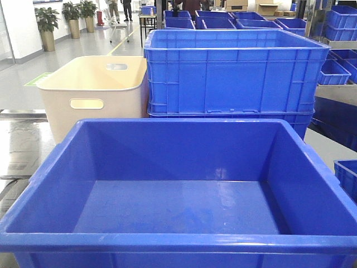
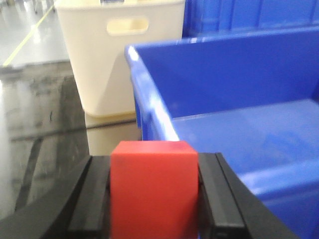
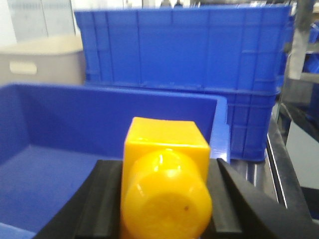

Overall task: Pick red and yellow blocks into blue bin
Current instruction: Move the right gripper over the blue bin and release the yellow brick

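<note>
The blue bin fills the lower half of the front view, and its smooth inside holds nothing. Neither gripper shows in that view. In the left wrist view my left gripper is shut on the red block, a plain cube held beside the blue bin's left front corner, outside the rim. In the right wrist view my right gripper is shut on the yellow block, a round stud facing the camera, held beside the blue bin's right front corner, outside the rim.
A cream tub with handle slots stands behind the bin on the left. A tall ribbed blue crate stands behind on the right. More blue crates are stacked at the far right, and potted plants line the hall.
</note>
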